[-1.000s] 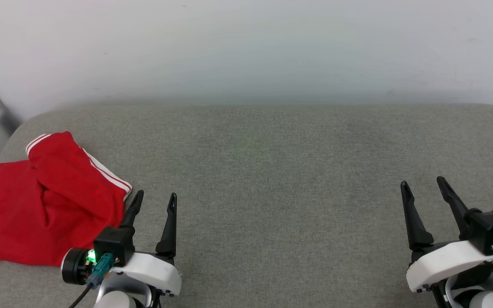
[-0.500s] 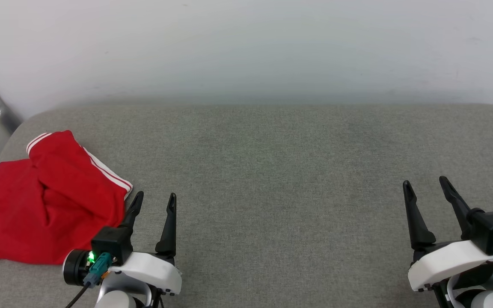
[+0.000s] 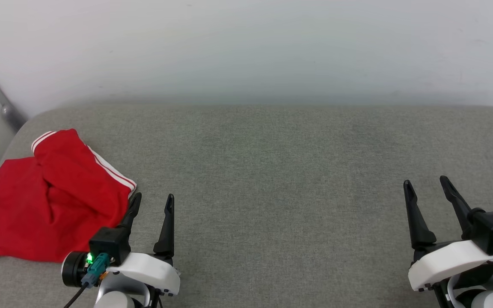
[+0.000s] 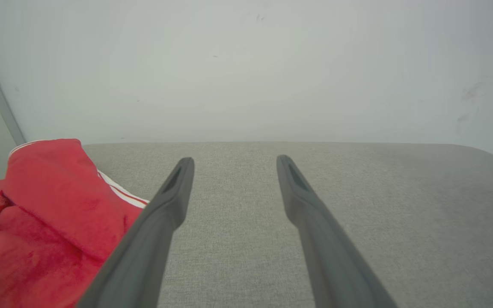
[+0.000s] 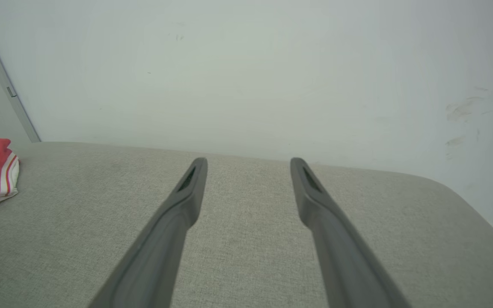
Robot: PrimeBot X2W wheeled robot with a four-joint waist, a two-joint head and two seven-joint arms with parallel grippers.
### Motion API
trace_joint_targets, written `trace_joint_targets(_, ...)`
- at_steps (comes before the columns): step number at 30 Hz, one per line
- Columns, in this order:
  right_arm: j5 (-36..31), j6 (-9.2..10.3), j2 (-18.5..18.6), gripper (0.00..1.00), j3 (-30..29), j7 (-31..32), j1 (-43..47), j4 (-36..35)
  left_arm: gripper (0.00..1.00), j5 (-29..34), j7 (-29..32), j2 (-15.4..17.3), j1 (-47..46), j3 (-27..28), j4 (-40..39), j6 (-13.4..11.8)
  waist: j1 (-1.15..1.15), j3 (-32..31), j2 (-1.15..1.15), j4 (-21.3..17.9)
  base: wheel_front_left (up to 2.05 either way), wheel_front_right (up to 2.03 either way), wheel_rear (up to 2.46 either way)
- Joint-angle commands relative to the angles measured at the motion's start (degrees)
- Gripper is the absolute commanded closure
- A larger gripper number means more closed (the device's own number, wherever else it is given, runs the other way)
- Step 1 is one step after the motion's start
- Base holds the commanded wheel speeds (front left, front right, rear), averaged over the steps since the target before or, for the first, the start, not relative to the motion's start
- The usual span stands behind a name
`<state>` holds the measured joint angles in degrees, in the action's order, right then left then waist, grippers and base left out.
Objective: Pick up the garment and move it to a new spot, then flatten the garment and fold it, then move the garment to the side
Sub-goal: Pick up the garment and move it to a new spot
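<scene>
Lying bunched at the left end of the grey fabric-covered surface (image 3: 272,192), the red garment with striped trim (image 3: 54,196) is located just left of the wide-open, empty left claw (image 3: 153,196); the right claw (image 3: 425,181), equally open and empty, is well apart.

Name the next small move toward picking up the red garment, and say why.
Probably swing the left gripper leftward and down onto the garment at its striped edge. Its jaws stand open and empty beside the crumpled cloth, which lies at the left end of the grey surface, far from the right gripper.
</scene>
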<state>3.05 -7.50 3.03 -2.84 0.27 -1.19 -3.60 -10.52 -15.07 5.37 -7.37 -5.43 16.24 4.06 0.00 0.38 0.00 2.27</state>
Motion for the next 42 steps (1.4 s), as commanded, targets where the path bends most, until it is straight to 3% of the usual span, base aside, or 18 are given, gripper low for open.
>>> trace_joint_targets(1, 0.2, 0.02, -0.2, 0.00, 0.1, -0.3, 0.0, -0.3, 0.00, -0.3, -0.2, 0.1, -0.5, 0.0, 0.2, 0.3, 0.00, 0.0, 0.00, 0.3, 0.00, 0.00, 0.00)
trace_joint_targets(7, 0.0, 0.02, -0.2, 0.00, 1.2, 0.1, 0.4, -0.8, 0.00, -0.9, -0.2, -0.3, -0.8, 0.1, 0.4, -0.2, 0.00, 0.2, 0.00, 3.3, 0.00, 0.00, 0.00)
trace_joint_targets(26, -1.0, 0.02, -0.1, 0.00, 7.0, 1.4, -2.5, -0.6, 0.00, -2.7, -0.1, -0.9, -1.1, 4.7, -1.4, -1.6, 0.00, 2.2, 0.00, 19.2, 0.00, 0.00, 0.00)
trace_joint_targets(33, -1.0, 0.02, 0.3, 0.00, 7.9, 1.4, -3.6, -0.1, 0.00, -2.6, -0.1, -1.3, -0.3, 6.0, -2.4, -1.3, 0.00, 2.6, 0.00, 21.8, 0.00, 0.00, 0.00)
trace_joint_targets(42, -0.9, 0.02, 0.4, 0.00, 8.1, 1.0, -4.1, 0.6, 0.00, -1.5, -0.1, -1.4, -0.8, 6.9, -2.9, -1.3, 0.00, 2.8, 0.00, 22.1, 0.00, 0.00, 0.00)
